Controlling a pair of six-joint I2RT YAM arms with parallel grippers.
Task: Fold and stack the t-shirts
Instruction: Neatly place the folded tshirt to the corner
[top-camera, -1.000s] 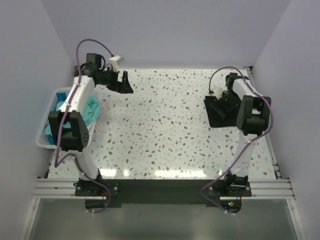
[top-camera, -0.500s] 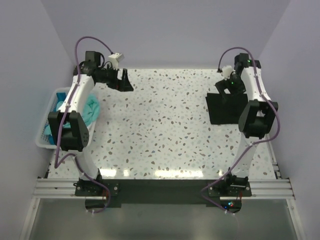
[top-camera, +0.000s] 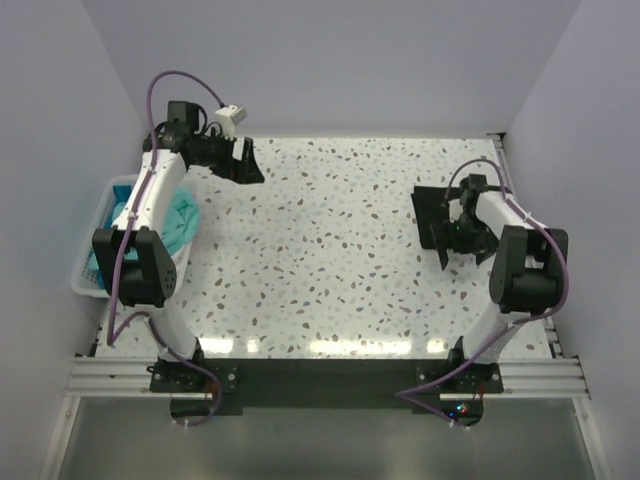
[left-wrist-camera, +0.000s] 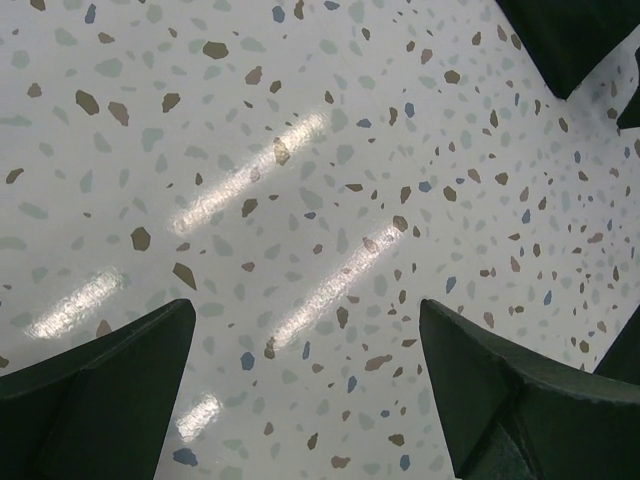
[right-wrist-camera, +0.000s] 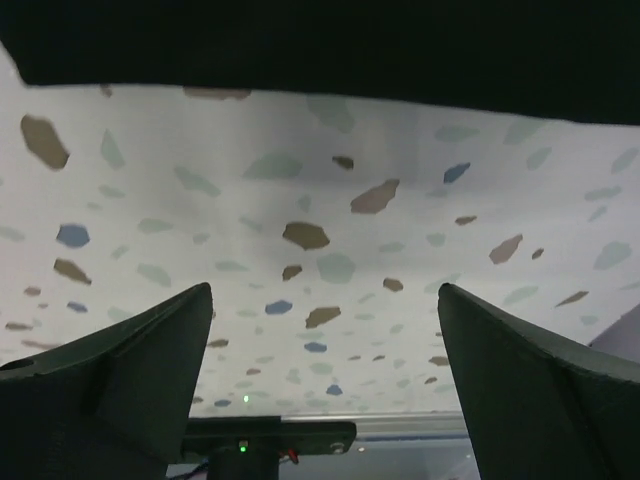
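Note:
The black t-shirt (top-camera: 428, 205) lies folded on the right side of the table. My right gripper (top-camera: 455, 230) is low over its near part; from above the jaw tips show against the pale table just past the cloth's near edge. In the right wrist view my right gripper (right-wrist-camera: 325, 290) is open and empty over bare table, and the black cloth (right-wrist-camera: 300, 40) runs along the top edge. My left gripper (top-camera: 245, 163) hovers at the back left, open and empty, and stands wide over the table in the left wrist view (left-wrist-camera: 305, 310). A teal t-shirt (top-camera: 180, 220) hangs over the basket's rim.
The white slatted basket (top-camera: 85, 285) sits off the table's left edge and holds teal cloth. A dark shape (left-wrist-camera: 570, 40) fills the top right corner of the left wrist view. Walls close in the back and both sides. The metal rail (top-camera: 320, 375) runs along the near edge.
My right arm rose toward the back of the table, then came down low over the black shirt, whose outline has shifted. My left arm has barely moved.

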